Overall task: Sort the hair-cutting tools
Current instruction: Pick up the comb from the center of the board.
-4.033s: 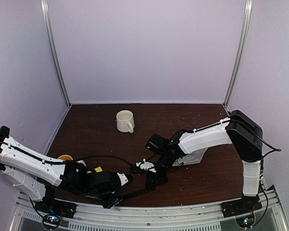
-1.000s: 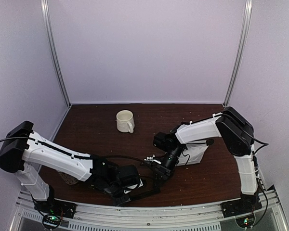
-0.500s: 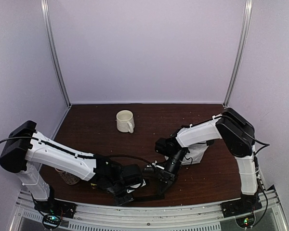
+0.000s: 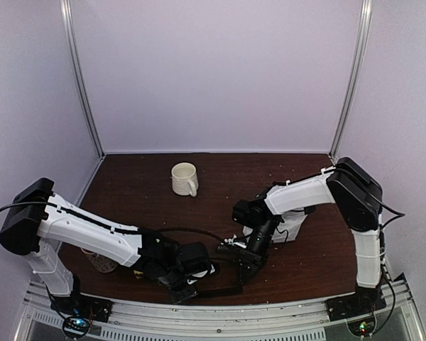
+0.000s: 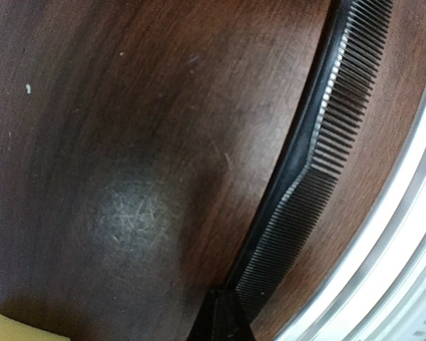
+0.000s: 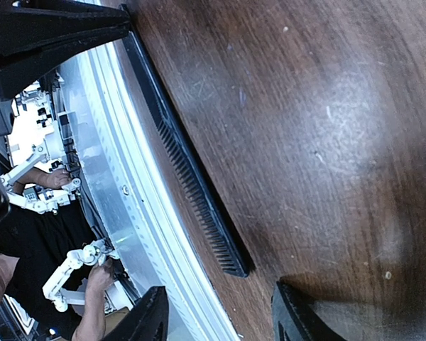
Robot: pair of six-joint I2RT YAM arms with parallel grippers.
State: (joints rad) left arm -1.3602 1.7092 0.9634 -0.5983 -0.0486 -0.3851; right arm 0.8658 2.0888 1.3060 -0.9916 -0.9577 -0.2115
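A slim black comb (image 4: pixel 216 290) lies along the table's front edge, close to the metal rail. My left gripper (image 4: pixel 184 293) is shut on its left end. In the left wrist view the comb (image 5: pixel 319 142) runs up and to the right from my closed gripper (image 5: pixel 224 320). My right gripper (image 4: pixel 243 273) hangs low over the comb's other end. In the right wrist view the right gripper (image 6: pixel 220 320) is open and nothing is between its fingers. The comb's (image 6: pixel 192 177) tip ends just ahead of that gap. The left gripper's dark fingers (image 6: pixel 57 35) show at the top left.
A cream mug (image 4: pixel 184 179) stands at the back of the brown table. A white pouch (image 4: pixel 292 226) lies on the right behind my right arm. The aluminium rail (image 4: pixel 220 309) borders the front edge. A yellow sponge corner (image 5: pixel 14 332) sits beside my left gripper.
My right gripper has moved to the right, toward the comb's right end. The left gripper and the comb have slid slightly right along the front edge.
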